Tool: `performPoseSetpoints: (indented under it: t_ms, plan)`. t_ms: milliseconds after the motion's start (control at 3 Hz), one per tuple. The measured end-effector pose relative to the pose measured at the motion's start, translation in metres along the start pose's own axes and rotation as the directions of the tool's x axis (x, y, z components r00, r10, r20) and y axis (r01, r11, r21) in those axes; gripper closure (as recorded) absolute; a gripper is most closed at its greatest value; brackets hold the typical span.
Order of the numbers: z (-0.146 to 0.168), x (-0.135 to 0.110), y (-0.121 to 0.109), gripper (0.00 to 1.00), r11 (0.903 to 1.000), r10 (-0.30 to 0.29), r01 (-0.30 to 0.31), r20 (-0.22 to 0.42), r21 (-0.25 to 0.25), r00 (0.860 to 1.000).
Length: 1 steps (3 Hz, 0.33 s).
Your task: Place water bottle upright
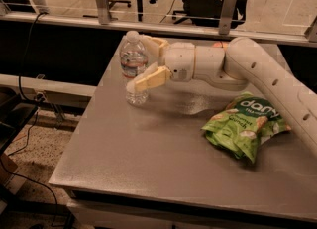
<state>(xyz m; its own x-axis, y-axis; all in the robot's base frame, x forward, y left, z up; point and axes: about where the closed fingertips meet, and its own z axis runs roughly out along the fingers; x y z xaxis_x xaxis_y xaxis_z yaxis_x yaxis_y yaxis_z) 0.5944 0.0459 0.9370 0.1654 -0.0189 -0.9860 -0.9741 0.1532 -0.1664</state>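
Water bottle [130,54] upright, partly behind claw [140,61]

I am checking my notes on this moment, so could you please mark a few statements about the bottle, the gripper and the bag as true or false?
1. The water bottle stands upright on the table. True.
2. The gripper hovers over the green chip bag. False: it is at the water bottle, near the table's far corner.
3. The bottle's cap is missing. False: the white cap is on.
4. The green chip bag lies flat on the table, apart from the water bottle. True.
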Motion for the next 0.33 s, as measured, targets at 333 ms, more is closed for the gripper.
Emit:
performPoseSetpoints:
  t_ms: [333]
  plan:
    - [0.0001,0.0,0.0,0.0,1.0,0.0,0.0,0.0,0.0,1.0]
